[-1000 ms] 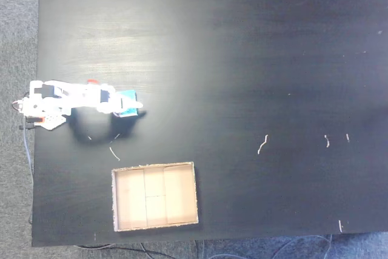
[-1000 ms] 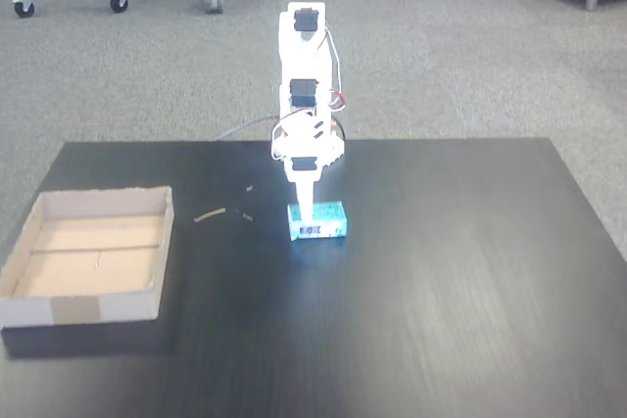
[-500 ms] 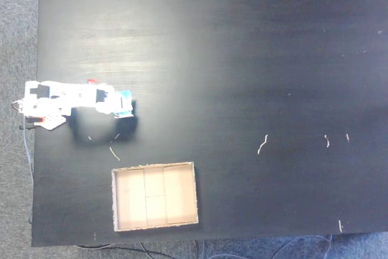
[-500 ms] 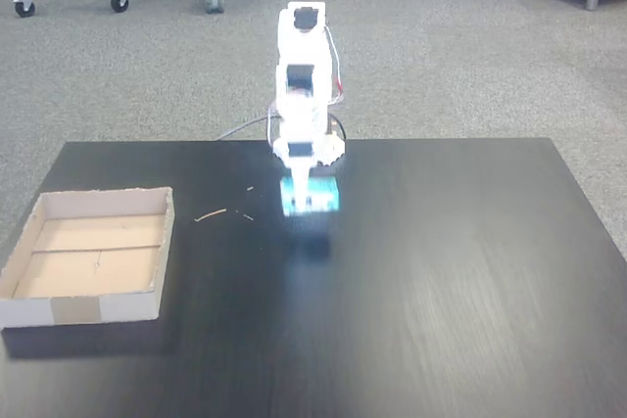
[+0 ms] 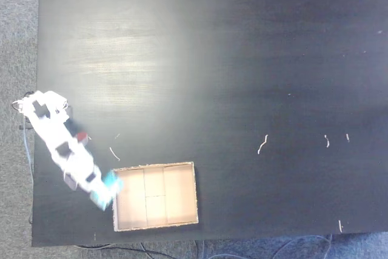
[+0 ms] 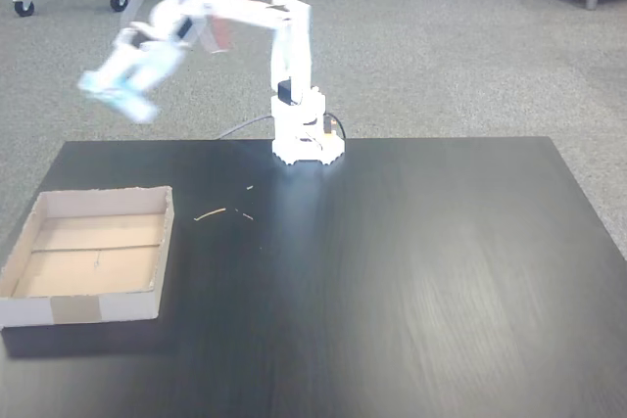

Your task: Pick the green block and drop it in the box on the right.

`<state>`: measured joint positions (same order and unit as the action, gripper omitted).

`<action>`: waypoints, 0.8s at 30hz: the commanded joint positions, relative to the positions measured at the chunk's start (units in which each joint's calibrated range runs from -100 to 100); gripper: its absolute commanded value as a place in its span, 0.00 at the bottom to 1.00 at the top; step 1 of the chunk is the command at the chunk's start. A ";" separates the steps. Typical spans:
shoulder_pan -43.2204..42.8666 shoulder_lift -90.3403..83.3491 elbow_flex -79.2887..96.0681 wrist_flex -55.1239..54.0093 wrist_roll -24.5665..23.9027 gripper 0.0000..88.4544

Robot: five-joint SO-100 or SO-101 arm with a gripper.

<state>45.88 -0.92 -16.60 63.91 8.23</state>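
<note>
We note the gripper (image 6: 116, 88) pinching the block (image 6: 110, 92), apparently, though blurred, raised above the worktop (image 6: 392, 271) beside the box (image 6: 59, 310).

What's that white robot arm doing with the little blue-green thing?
The white arm's gripper is holding the green block up in the air, swung out toward the box. In the fixed view from above, the block is right by the box's edge. The picture is blurry, so the arm looks mid-swing. The block isn't dropped yet.
</note>
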 commanded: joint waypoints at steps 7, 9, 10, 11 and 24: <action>7.60 44.36 -33.72 -12.39 3.08 0.21; 5.76 45.88 -32.18 -12.39 3.96 0.20; 4.31 45.12 -30.36 -12.39 4.15 0.19; 2.62 44.02 -28.64 -11.73 4.35 0.18; -6.73 31.49 -7.24 -12.63 1.56 0.66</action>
<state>39.45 35.42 -24.61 52.15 10.13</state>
